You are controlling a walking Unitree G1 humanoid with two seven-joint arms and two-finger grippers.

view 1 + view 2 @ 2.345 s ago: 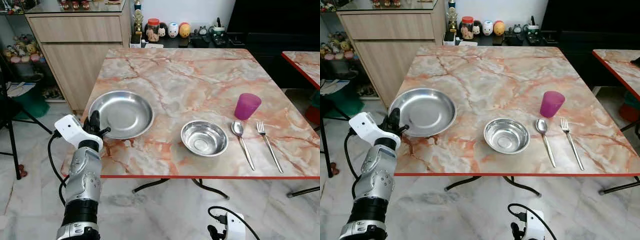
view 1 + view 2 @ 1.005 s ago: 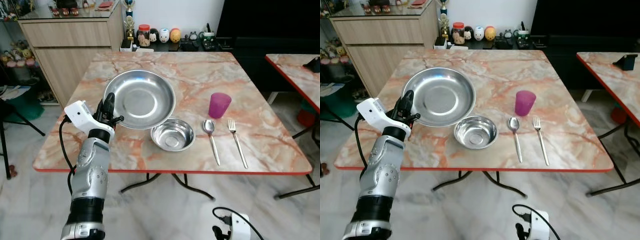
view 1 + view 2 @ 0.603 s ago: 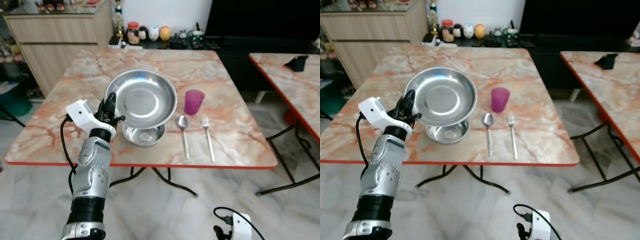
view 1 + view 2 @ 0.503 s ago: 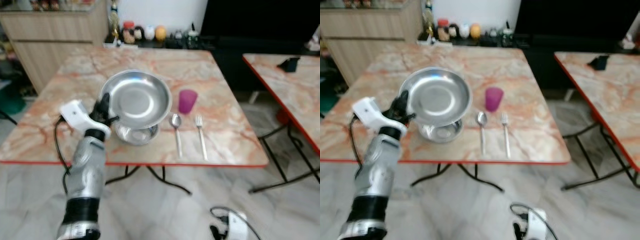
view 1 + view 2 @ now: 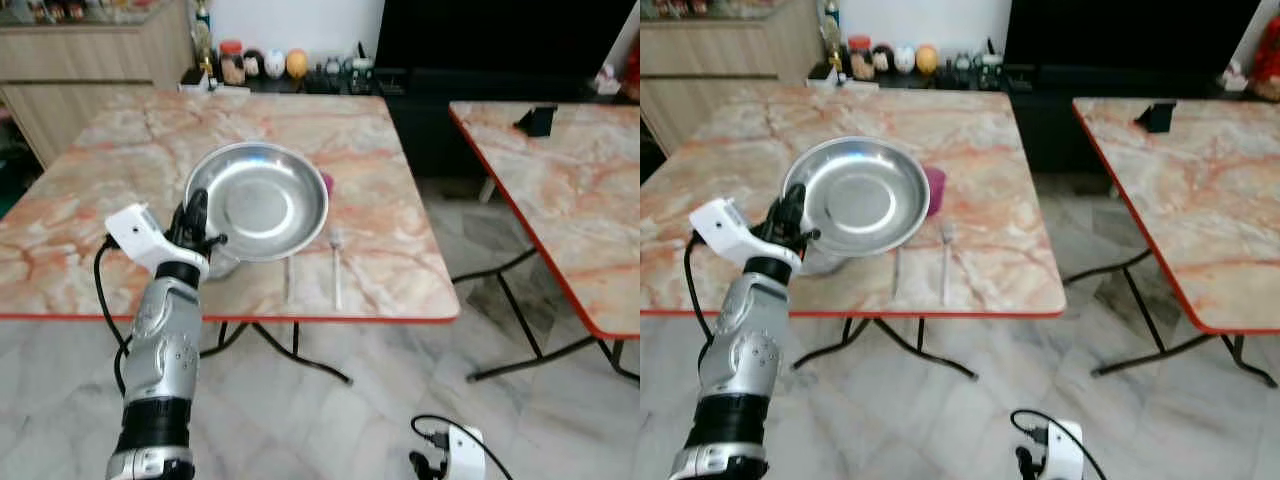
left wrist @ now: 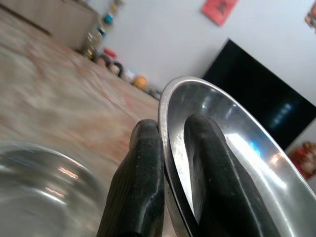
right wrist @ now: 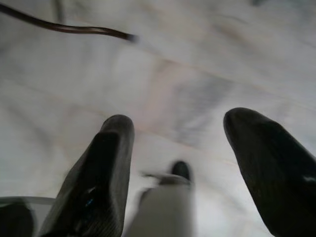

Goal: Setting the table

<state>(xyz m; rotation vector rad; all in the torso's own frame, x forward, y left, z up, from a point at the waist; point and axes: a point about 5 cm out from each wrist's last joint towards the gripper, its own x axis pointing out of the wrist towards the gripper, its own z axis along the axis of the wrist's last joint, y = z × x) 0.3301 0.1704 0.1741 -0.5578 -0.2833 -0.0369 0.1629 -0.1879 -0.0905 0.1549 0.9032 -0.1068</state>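
My left gripper point(image 5: 192, 224) is shut on the near-left rim of a wide steel plate point(image 5: 262, 198), which it holds tilted above the marble table point(image 5: 90, 190). In the left wrist view, both black fingers point(image 6: 144, 173) pinch the plate's rim point(image 6: 170, 148). A steel bowl point(image 5: 224, 266) stands on the table under the plate, mostly hidden by it. Behind the plate's right edge peeks a pink cup point(image 5: 935, 188). A spoon point(image 5: 288, 282) and a fork point(image 5: 336, 274) lie side by side near the front edge. My right gripper point(image 7: 177, 128) hangs open over the floor.
A second marble table point(image 5: 560, 190) stands to the right, with a gap of floor point(image 5: 450, 230) between the two. A wooden cabinet point(image 5: 70, 55) and a low shelf of small figures point(image 5: 270, 65) stand behind the table. A dark screen point(image 5: 490, 40) fills the back wall.
The plate has been lifted off the table's left side and carried right, over the bowl. The camera has drawn back and moved right, bringing the second table into view.
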